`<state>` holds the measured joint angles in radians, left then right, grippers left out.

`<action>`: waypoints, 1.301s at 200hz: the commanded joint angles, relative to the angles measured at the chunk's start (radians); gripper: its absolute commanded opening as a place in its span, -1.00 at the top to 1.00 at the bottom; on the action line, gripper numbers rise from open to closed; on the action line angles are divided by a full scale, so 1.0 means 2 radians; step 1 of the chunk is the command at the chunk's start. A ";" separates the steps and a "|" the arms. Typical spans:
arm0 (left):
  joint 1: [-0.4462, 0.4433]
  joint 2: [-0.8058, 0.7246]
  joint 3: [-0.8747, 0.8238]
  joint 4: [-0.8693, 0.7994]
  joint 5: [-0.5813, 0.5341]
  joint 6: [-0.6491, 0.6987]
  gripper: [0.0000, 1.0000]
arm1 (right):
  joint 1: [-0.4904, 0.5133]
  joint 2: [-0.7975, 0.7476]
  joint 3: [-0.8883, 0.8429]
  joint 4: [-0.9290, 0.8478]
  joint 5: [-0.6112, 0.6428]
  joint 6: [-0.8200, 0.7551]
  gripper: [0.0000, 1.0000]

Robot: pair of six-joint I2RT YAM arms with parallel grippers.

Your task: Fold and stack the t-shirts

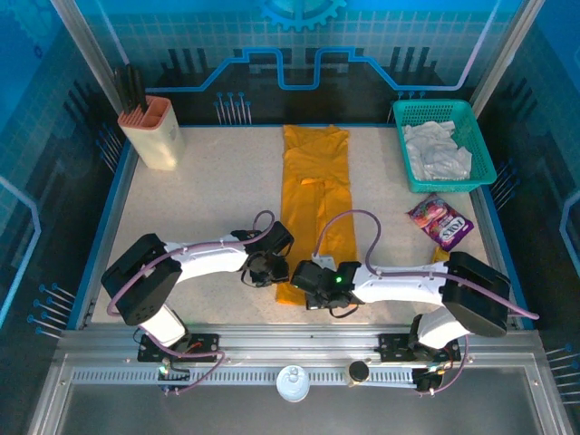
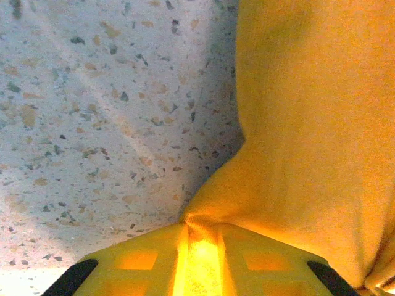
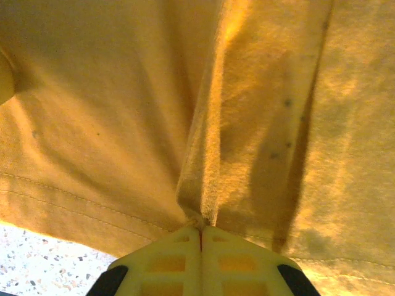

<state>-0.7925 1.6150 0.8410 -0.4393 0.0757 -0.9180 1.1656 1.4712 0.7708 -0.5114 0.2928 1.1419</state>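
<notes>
Top external shows the orange shirt (image 1: 315, 181) as a long strip stretching away from the left gripper (image 1: 270, 269) and right gripper (image 1: 305, 277). The left is clamped on its left edge, the right on its near hem, side by side. The cloth looks light and limp and will sag, so hem corners suit as holds. Bare table (image 1: 199, 199) opens left of the left gripper. Ahead and right of the right gripper lie a packet (image 1: 441, 220) and a basket (image 1: 433, 106) holding the white shirt (image 1: 437, 149).

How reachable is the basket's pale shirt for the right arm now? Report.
Probably not yet: the right fingers are shut on the orange shirt; once released, little blocks the way to the pale shirt.
</notes>
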 commanded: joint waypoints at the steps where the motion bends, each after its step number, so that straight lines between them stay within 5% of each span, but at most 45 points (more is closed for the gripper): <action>1: -0.006 0.002 -0.011 -0.037 -0.005 -0.009 0.56 | -0.007 -0.016 -0.004 -0.022 0.022 0.015 0.79; 57: -0.015 -0.057 0.038 -0.098 -0.041 0.009 0.42 | -0.011 -0.095 0.047 -0.076 0.086 -0.154 0.30; 97: -0.015 -0.124 0.069 -0.085 -0.089 0.060 -0.10 | -0.045 -0.246 0.033 -0.074 0.119 -0.427 -0.05; 116: -0.015 -0.152 0.078 -0.058 -0.122 0.112 -0.36 | -0.072 -0.321 -0.015 -0.028 0.039 -0.621 -0.19; 151: -0.015 -0.202 0.073 0.058 -0.178 0.294 -0.97 | -0.105 -0.368 -0.038 -0.079 -0.052 -0.839 -0.31; 179: -0.007 -0.216 0.050 0.168 -0.176 0.466 -0.99 | -0.122 -0.320 -0.016 -0.196 -0.110 -0.923 -0.31; 194: -0.004 -0.218 0.034 0.195 -0.125 0.580 -0.99 | -0.118 -0.296 -0.033 -0.227 -0.113 -0.954 -0.32; 221: -0.004 -0.250 0.006 0.150 -0.027 0.732 -0.98 | -0.117 -0.269 -0.062 -0.211 -0.111 -0.957 -0.32; 260: -0.011 -0.266 0.005 -0.029 -0.030 0.871 -0.87 | -0.124 -0.233 -0.079 -0.166 -0.105 -0.941 -0.32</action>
<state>-0.8032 1.1049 0.8555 -0.2626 -0.0193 0.5369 0.9283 0.9630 0.6262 -0.8745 0.0990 -0.7197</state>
